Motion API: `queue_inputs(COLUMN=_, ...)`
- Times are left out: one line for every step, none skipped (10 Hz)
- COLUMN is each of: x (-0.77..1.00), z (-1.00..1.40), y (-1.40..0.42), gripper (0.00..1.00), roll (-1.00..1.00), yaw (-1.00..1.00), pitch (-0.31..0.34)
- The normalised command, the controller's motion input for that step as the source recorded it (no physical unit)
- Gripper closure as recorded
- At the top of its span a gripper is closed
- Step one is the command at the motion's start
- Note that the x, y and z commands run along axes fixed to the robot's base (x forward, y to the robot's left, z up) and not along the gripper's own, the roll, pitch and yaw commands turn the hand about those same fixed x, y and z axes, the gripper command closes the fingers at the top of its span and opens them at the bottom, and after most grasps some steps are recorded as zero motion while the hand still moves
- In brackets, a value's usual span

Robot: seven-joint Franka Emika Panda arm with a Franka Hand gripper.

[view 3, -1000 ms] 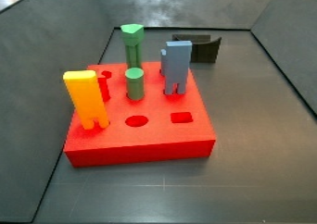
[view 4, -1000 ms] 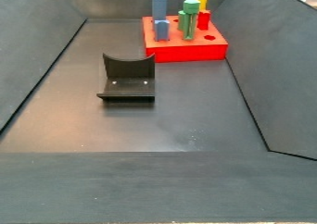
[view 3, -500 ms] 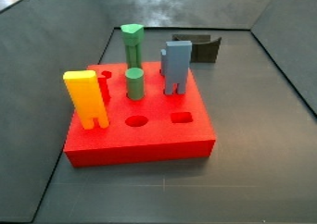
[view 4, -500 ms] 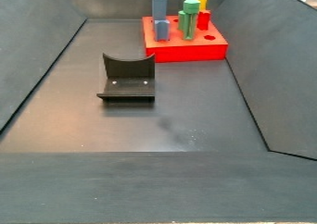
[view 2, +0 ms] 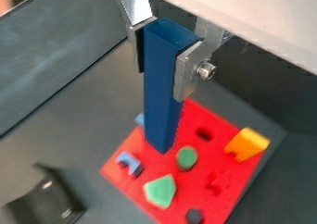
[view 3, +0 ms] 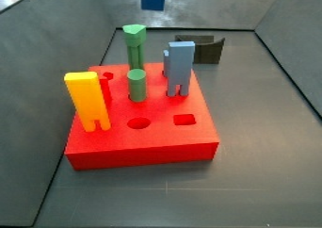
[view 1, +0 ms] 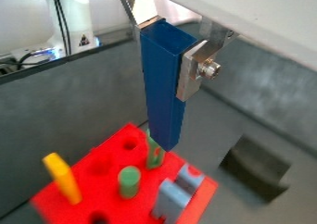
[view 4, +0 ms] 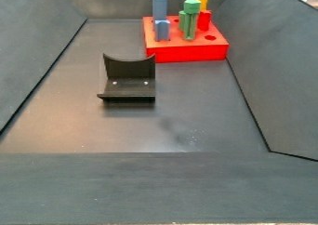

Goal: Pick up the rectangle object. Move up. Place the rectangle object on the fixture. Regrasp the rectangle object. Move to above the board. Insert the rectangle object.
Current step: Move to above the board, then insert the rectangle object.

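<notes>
Two silver fingers of the gripper clamp the top of the dark blue bar, which hangs upright high above the red board; in a side view only its lower end shows, with the fixture behind the board

Well below the gripper stand a yellow peg, a round green peg and a pale blue block. A taller green peg stands upright among them.
</notes>
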Motion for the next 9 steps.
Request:
queue_inputs(x=-0.03, z=0.0, y=0.01, gripper=1.0, roll=-0.72, yaw=-0.1, pitch=-0.001)
queue_inputs(x=-0.05, z=0.0, y=0.02, gripper=1.0, roll=-0.38, yaw=-0.03, pitch=-0.017)
queue_inputs(x=-0.05, z=-0.01, y=0.01, gripper=1.0, roll=-0.23, yaw=-0.01, pitch=-0.028)
queue_inputs(x=0.24, z=-0.32, y=-0.36, gripper=1.0, roll=0.0, yaw=0.22, pitch=-0.099)
queue_inputs(x=0.37, z=-0.34, y=-0.47, gripper=1.0, roll=0.02, yaw=0.33, pitch=-0.156)
queue_inputs(x=0.43, z=-0.34, y=-0.43, gripper=1.0, roll=0.0, yaw=0.46, pitch=-0.166)
queue_inputs(x=0.46, z=-0.35, y=-0.37, gripper=1.0, roll=0.0, yaw=0.43, pitch=-0.181)
queue_inputs(x=0.49, z=-0.4, y=-0.23, gripper=1.0, roll=-0.05, yaw=0.42, pitch=-0.206)
queue_inputs(x=0.47, z=-0.48, y=-0.17, gripper=1.0, roll=-0.06, yaw=0.41, pitch=-0.203)
